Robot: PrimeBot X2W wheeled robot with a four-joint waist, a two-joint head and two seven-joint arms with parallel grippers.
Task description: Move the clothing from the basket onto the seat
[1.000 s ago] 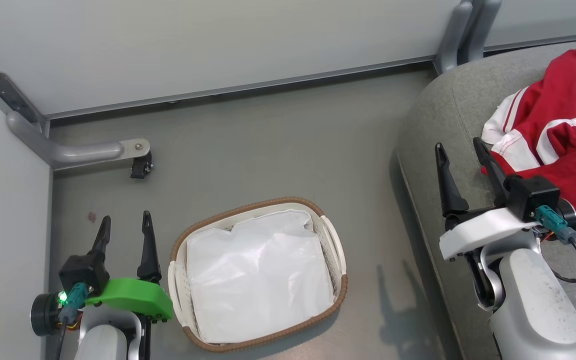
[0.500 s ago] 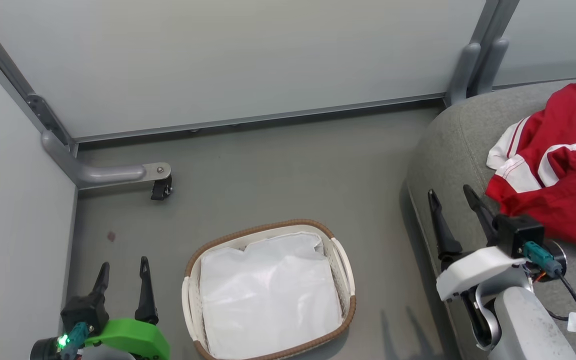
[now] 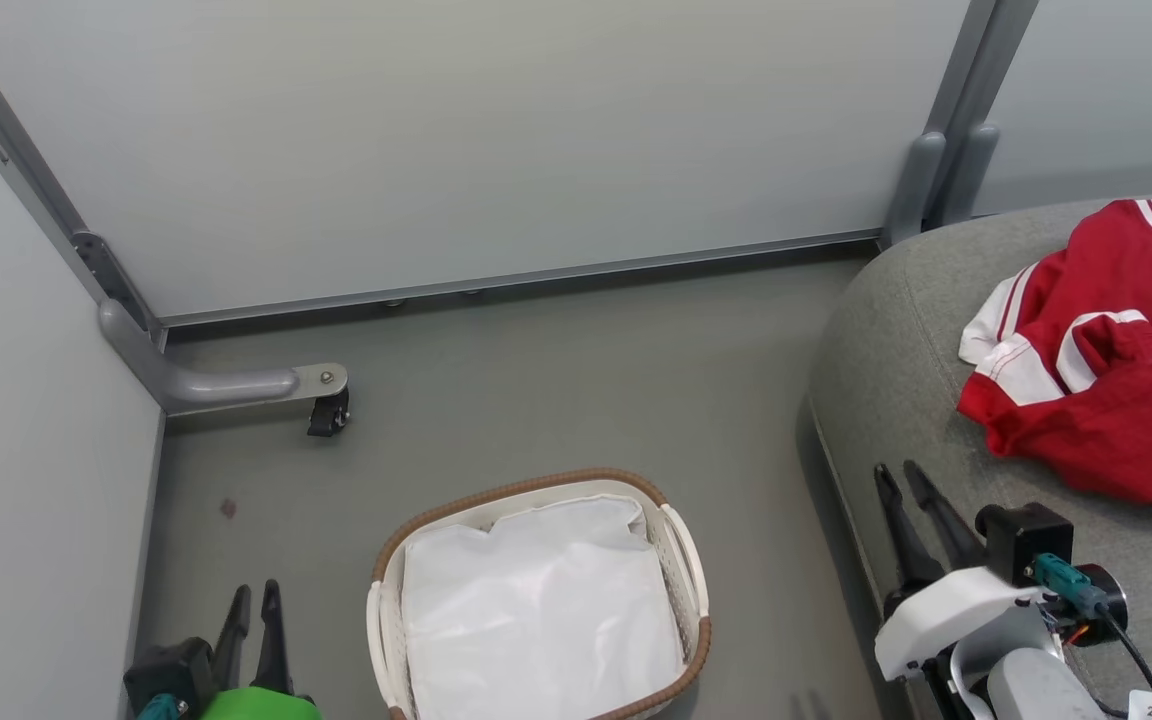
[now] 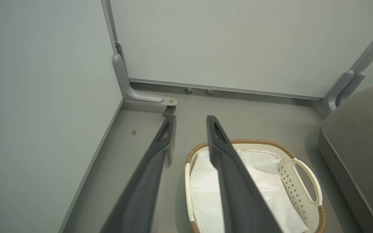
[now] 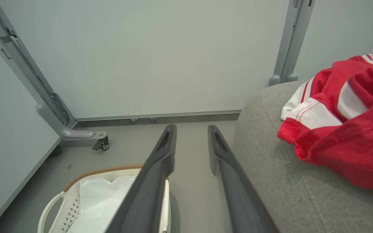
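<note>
The left hand [image 3: 256, 592] sat low at seven o'clock of the head view. Its two dark fingers stood a narrow gap apart with nothing between them, over the grey floor [image 3: 556, 370]. Just beside it at six o'clock lay the small oval white plastic lattice basket [image 3: 516, 488] with its brown woven rim, and inside it only the plain white cloth liner [image 3: 536, 610].

Over at four o'clock the right hand [image 3: 896, 470] was likewise partly open and empty, fingers up by the rounded edge of the big grey fabric seat [image 3: 896, 350]. And there it was: the soft red clothing [image 3: 1106, 420] with white sleeves and stripe trim, crumpled on the seat at three o'clock, near the right hand but apart from it.

At nine o'clock a grey metal bracket [image 3: 236, 383] with a black caster stood by the pale wall panels [image 3: 496, 140].
</note>
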